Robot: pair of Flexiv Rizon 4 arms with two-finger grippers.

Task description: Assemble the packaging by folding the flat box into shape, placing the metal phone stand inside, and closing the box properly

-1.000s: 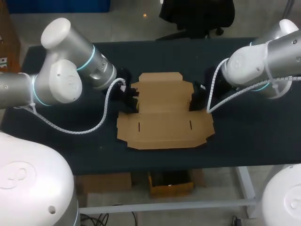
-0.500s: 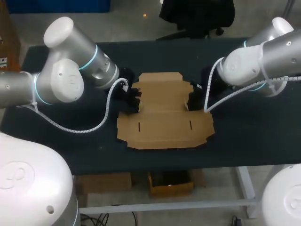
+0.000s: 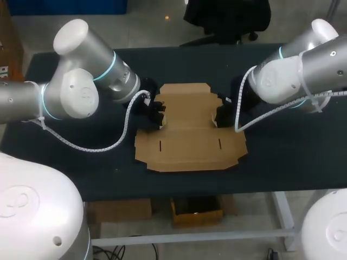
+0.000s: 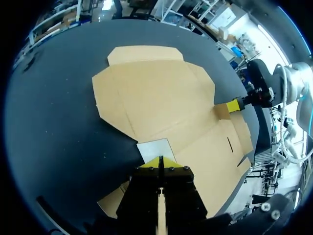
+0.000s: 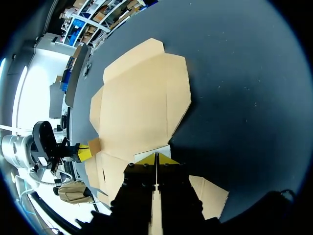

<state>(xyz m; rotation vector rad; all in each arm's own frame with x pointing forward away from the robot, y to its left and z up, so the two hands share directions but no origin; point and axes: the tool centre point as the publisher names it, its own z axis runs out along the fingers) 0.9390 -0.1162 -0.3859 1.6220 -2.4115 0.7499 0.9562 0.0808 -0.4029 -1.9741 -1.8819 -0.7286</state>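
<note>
A flat brown cardboard box (image 3: 187, 127) lies unfolded in the middle of the dark table. My left gripper (image 3: 159, 115) is shut at the box's left side, its yellow tips (image 4: 160, 161) pressed against a small side flap (image 4: 155, 149) that stands tilted up. My right gripper (image 3: 221, 114) is shut at the opposite side, tips (image 5: 156, 159) against the right side flap (image 5: 150, 154), also raised. Neither holds anything between its fingers. In each wrist view the other gripper (image 4: 234, 105) (image 5: 82, 152) shows across the cardboard. No metal phone stand is in view.
The dark table (image 3: 293, 146) extends around the box on all sides. The box's wide front panel (image 3: 190, 149) with two slots lies close to the table's front edge. White cables loop from both wrists beside the box.
Both grippers have pushed a little inward toward the box's middle, and the two small side flaps have tipped further inward.
</note>
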